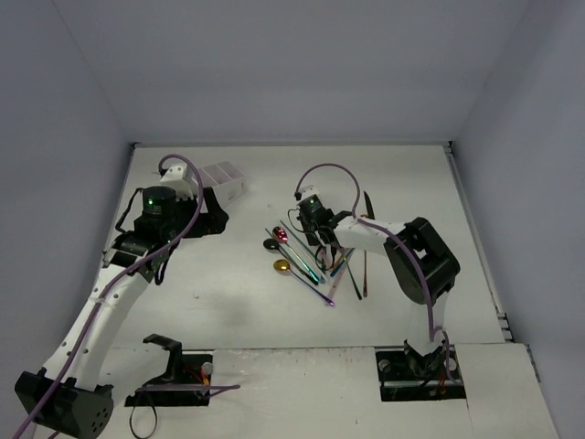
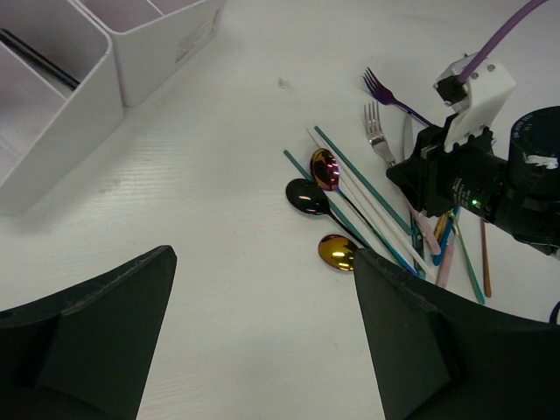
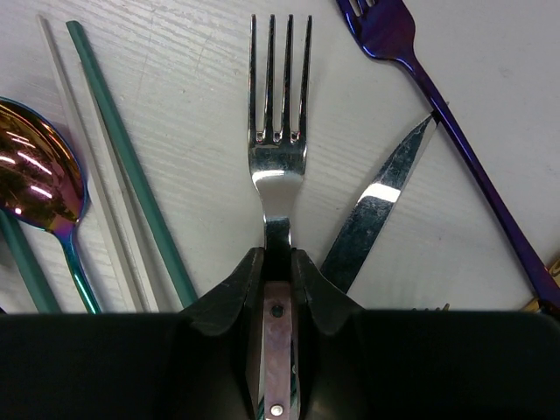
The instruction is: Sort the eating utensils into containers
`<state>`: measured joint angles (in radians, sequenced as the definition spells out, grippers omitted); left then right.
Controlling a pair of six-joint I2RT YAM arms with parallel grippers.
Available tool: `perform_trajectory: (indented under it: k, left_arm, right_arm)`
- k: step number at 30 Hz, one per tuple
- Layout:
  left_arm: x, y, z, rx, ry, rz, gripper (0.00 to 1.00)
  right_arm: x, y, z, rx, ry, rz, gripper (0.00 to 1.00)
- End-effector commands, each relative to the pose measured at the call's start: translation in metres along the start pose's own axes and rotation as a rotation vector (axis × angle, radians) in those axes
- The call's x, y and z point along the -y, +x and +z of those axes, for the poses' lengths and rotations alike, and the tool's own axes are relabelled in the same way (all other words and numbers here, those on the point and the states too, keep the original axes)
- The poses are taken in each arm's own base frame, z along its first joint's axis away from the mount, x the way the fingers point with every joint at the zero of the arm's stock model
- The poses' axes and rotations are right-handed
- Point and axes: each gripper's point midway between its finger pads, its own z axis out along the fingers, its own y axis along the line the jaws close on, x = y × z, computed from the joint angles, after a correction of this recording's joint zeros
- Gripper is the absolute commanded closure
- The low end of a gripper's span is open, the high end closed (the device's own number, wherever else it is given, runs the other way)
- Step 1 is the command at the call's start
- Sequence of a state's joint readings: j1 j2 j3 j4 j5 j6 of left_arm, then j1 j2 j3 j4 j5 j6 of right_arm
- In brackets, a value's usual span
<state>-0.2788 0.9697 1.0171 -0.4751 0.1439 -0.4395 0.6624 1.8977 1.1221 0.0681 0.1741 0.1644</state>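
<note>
Well to the right of the white caddy (image 1: 224, 180), on the table (image 1: 411, 183), lies the heap of eating utensils (image 1: 315, 261), and the right gripper (image 3: 278, 258) is down on it. Its fingers are pressed together on the neck of a silver fork (image 3: 278, 131), just behind the tines, with the pinkish handle running back between them. The tines point straight away from the wrist, so the fork's long axis lies in line with the gripper. It appears to rest flat on the table, though the wrist view does not settle whether it has left the surface. On the side away from the caddy a silver knife (image 3: 376, 210) lies just beside the fork and a purple fork (image 3: 437, 87) beyond it; a teal stick (image 3: 131, 157) and a rainbow spoon (image 3: 35, 175) lie on the caddy side. The left gripper (image 2: 262, 289) hangs just beside the caddy with its fingers wide apart and nothing between them. One compartment holds a black utensil (image 2: 35, 57). Judgement: the fork must travel left from the heap to the caddy. The right arm has the grasp, but the left arm is nearer the caddy. The fork's axis will probably need turning to match a compartment's length.
</note>
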Motion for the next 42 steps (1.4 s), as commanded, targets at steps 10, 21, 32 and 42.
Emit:
perform_trajectory:
  k: [10, 21, 32, 42]
  left_arm:
    - [0.108, -0.047, 0.016, 0.121, 0.317, -0.025, 0.2]
    - [0.127, -0.067, 0.024, 0.21, 0.324, -0.007, 0.33]
    - [0.133, -0.046, 0.038, 0.179, 0.315, 0.01, 0.9]
    - [0.113, -0.069, 0.027, 0.264, 0.211, 0.132, 1.0]
  right_arm:
    - [-0.069, -0.116, -0.168, 0.471, -0.28, -0.092, 1.0]
    - [-0.125, -0.123, -0.238, 0.599, -0.51, -0.073, 1.0]
    - [-0.126, -0.132, -0.249, 0.638, -0.526, -0.057, 1.0]
    - [-0.118, -0.138, -0.248, 0.657, -0.481, -0.05, 0.49]
